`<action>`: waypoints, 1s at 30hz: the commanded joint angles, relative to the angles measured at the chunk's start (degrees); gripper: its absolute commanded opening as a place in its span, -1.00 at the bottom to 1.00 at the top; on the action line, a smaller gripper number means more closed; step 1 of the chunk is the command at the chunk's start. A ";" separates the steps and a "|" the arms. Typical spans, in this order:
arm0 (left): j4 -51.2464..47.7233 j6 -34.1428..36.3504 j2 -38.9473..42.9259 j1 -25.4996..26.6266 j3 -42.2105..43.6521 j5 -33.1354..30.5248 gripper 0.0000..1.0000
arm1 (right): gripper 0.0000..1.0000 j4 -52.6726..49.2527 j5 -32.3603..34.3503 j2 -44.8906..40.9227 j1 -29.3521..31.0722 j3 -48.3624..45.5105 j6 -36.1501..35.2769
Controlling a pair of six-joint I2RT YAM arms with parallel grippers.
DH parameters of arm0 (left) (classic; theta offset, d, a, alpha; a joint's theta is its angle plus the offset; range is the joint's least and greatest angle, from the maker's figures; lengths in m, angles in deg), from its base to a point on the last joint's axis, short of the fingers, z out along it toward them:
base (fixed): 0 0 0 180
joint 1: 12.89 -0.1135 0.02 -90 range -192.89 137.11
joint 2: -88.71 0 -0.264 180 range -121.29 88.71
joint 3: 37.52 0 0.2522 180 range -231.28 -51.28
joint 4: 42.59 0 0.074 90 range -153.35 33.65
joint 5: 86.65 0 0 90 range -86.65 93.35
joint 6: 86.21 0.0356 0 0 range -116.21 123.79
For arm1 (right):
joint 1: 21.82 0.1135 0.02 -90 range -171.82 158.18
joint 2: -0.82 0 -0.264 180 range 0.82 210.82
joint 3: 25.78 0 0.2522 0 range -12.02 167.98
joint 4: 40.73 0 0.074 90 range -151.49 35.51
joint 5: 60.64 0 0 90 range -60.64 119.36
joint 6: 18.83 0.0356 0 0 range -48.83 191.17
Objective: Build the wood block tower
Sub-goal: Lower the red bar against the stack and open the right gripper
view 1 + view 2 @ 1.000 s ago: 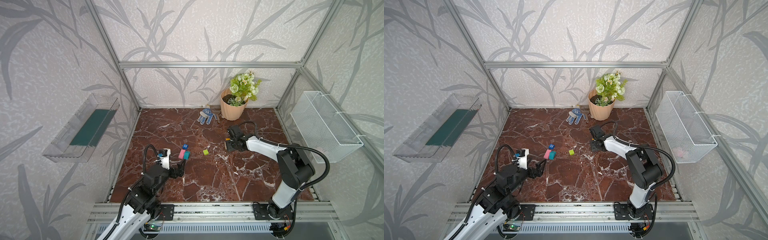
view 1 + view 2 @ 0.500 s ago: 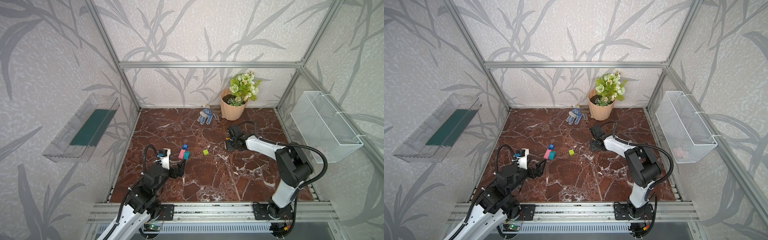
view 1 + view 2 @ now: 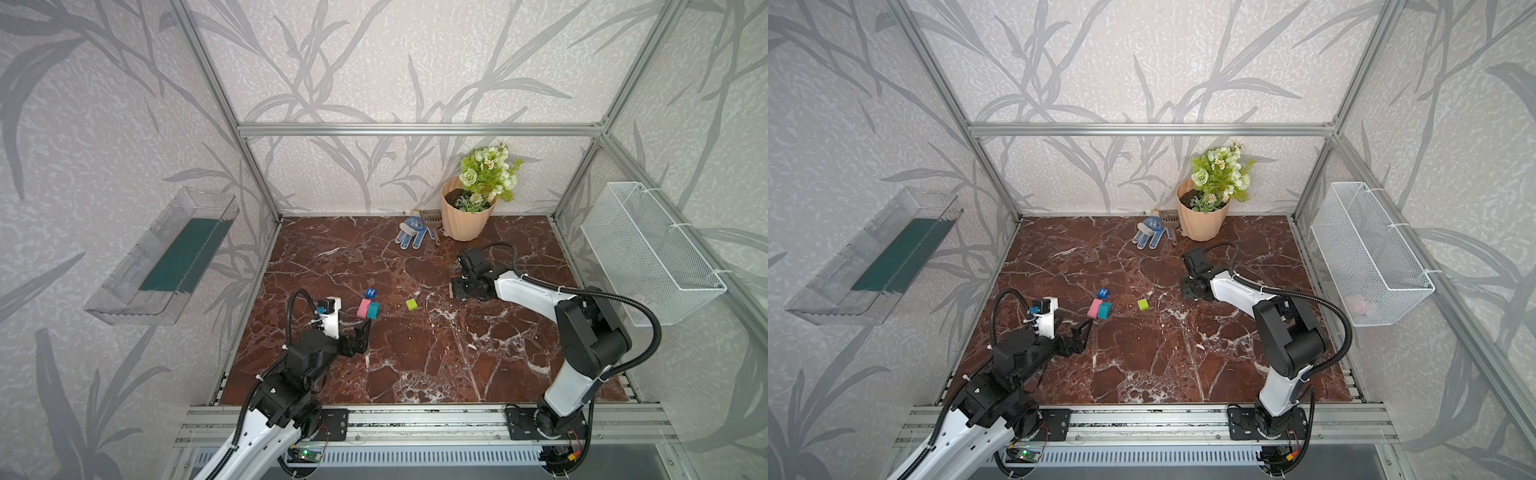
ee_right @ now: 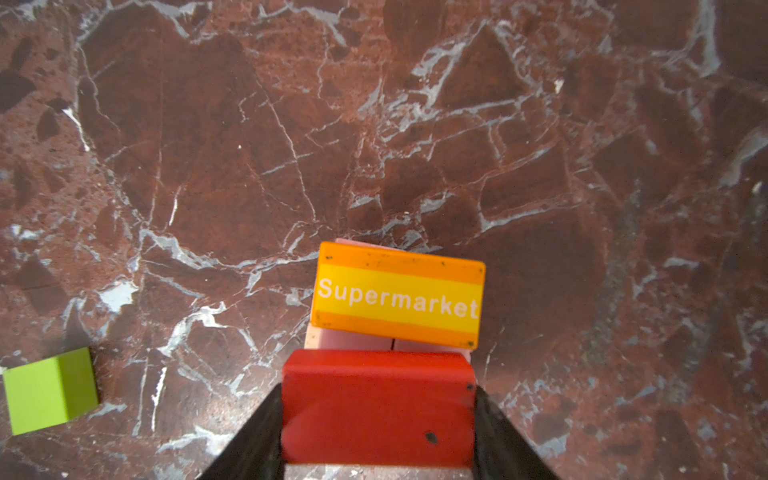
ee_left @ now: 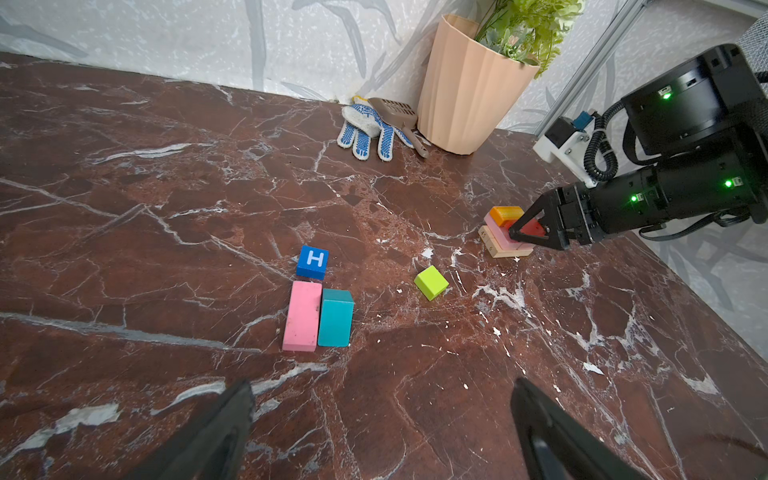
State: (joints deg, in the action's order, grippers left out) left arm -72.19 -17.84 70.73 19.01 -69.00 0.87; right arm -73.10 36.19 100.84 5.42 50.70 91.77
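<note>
My right gripper (image 4: pixel 378 392) is shut on a red block (image 4: pixel 378 409), its fingers on the block's two ends. The red block sits low over the tower (image 5: pixel 505 239), a short stack of tan (image 5: pixel 498 250) and pink (image 4: pixel 353 338) blocks, beside an orange "Supermarket" block (image 4: pixel 399 295) on top. In both top views that gripper (image 3: pixel 457 289) covers the stack. A blue H cube (image 5: pixel 313 262), a pink block (image 5: pixel 302 316), a teal block (image 5: pixel 336 318) and a lime cube (image 5: pixel 431 282) lie loose on the table. My left gripper (image 5: pixel 382 386) is open and empty, short of the pink and teal pair (image 3: pixel 368 309).
A peach flowerpot (image 3: pixel 465 220) with a glove (image 3: pixel 411 235) and a scoop (image 3: pixel 430 218) stands at the back. A wire basket (image 3: pixel 648 253) hangs on the right wall, a clear tray (image 3: pixel 166 257) on the left wall.
</note>
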 commanded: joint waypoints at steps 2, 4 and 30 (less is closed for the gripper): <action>0.19 -0.26 0.66 0.24 0.49 0.02 0.96 | 0.08 -0.26 0.55 -1.46 -0.26 0.06 1.66; 0.19 -0.26 0.69 0.20 0.50 0.02 0.96 | 0.08 -0.68 0.89 -0.95 -0.24 0.30 1.55; 0.19 -0.26 0.71 0.23 0.49 0.02 0.96 | 0.14 -2.14 2.05 2.70 -0.26 2.50 1.37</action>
State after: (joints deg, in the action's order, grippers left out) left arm -72.19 -17.84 70.99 19.01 -69.00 0.87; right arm -74.04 37.48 102.90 5.42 51.80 92.69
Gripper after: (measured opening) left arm 0.980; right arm 0.621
